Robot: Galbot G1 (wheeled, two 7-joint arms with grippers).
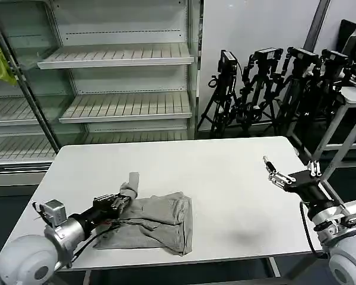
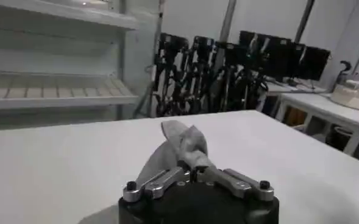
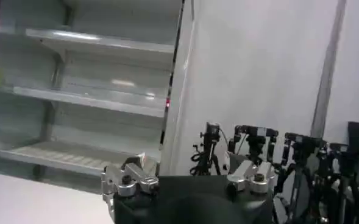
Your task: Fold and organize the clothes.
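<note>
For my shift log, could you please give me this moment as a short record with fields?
shirt: grey shirt crumpled on the near left part of the table
left pincer: raised over the shirt's left edge, shut on a fold of it, lifting a tuft of fabric
right pincer: raised above the table's right side, open, holding nothing
rag: yellow-green rag hanging on the shelving at far left
</note>
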